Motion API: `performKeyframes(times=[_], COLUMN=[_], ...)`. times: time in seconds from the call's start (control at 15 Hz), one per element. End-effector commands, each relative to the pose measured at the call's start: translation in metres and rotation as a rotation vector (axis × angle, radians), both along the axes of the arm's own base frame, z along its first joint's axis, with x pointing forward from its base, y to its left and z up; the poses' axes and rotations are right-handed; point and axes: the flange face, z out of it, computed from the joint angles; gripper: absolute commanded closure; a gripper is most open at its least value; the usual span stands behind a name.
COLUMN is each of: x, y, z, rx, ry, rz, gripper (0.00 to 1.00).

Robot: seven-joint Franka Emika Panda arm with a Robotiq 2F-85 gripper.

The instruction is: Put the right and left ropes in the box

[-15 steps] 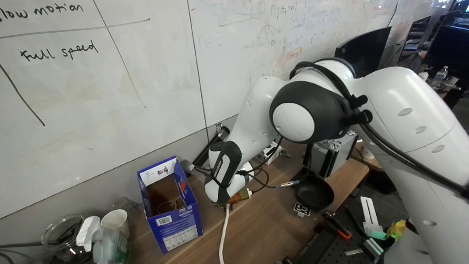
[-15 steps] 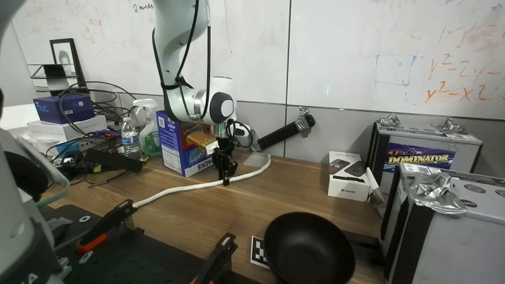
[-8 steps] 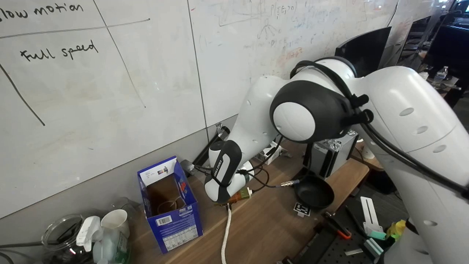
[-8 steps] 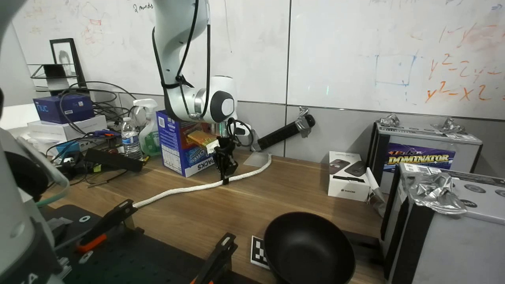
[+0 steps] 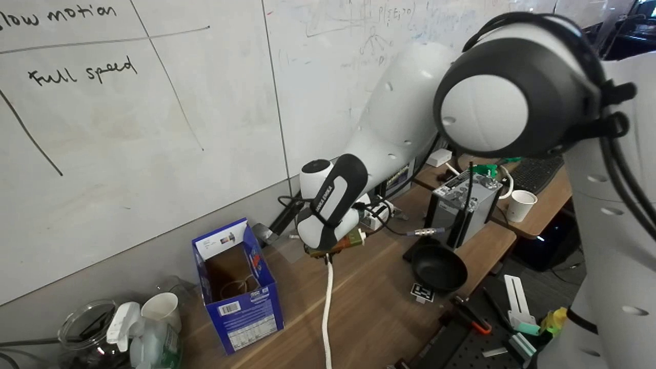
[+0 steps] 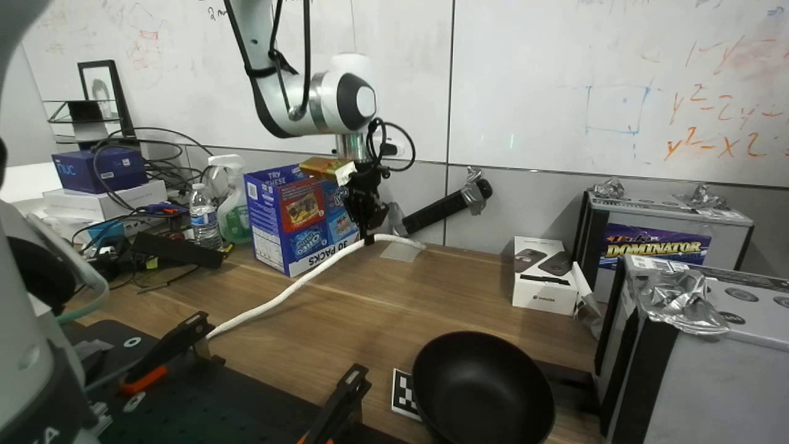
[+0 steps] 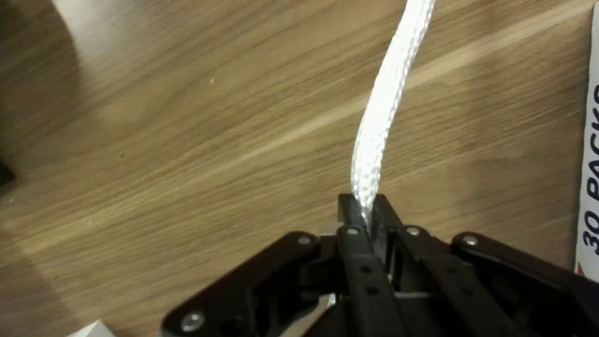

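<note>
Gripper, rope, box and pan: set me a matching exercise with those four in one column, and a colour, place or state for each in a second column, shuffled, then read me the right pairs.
Things
1. gripper
2. rope
3. box
4. pan

Descriptions
A. blue, open at the top
B. black, next to a checkered marker
C. clamped on something
D. white, braided

Right pairs: 1-C, 2-D, 3-A, 4-B
</note>
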Motion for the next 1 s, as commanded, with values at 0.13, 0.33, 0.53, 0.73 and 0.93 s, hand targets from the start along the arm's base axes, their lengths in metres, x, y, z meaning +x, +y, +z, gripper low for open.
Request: performKeyframes(times=[0.13,0.33,0.53,0.73,0.93], x=[-0.014,-0.016,-0.018,-0.014,-0.001], y=[-0.007,-0.005,-0.001,0.008,0.028], z=[0.13,0.204,0.282,0.355,0.4], rx=[-0.084,-0.13,-0.147,-0.15,-0.138], ry=[-0.023,-0.025,-0.033,-0.054,-0.083], rz=[0.064,0.057,0.03,0.016,0.036], gripper=[0.93,0.93,0.93,0.93,0.93])
